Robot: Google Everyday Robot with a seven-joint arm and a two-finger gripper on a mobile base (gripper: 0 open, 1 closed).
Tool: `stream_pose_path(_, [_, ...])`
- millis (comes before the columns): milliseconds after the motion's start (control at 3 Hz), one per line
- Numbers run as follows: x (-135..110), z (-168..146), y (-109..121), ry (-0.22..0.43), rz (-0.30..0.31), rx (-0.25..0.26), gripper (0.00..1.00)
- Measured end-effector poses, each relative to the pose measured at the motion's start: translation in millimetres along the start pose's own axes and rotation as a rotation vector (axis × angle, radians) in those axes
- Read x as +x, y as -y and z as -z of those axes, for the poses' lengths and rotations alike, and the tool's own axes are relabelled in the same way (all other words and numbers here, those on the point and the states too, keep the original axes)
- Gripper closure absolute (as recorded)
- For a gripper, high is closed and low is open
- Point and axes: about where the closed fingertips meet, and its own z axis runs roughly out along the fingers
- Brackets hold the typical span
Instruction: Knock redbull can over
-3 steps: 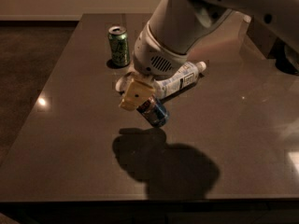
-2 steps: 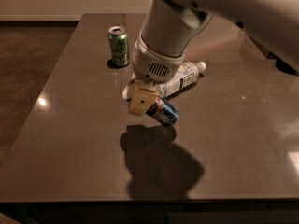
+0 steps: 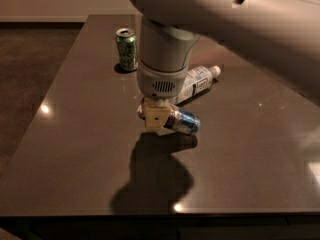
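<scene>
The redbull can (image 3: 184,123), blue and silver, is almost level above the dark table (image 3: 75,149), its far end against my gripper. My gripper (image 3: 157,118), with a tan block-like end, hangs straight down from the large white arm near the table's middle. It touches the can's left end and hides that part of it. I cannot see how the can is held, if at all.
A green can (image 3: 127,49) stands upright at the back left. A clear plastic bottle (image 3: 198,81) with a white label lies on its side just behind the gripper. The arm's shadow falls toward the front edge of the table.
The arm has swung lower and toward the front. The redbull can has gone from a steep tilt beside the gripper to nearly level above the table.
</scene>
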Motion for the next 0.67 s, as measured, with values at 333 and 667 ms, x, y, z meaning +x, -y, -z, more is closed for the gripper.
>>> stream_pose_path(333, [0,-9,-5,-0.042,0.031,-0.005,0.38])
stream_pose_path(667, [1,-21,-6,-0.06,0.052,-0.005,0.13])
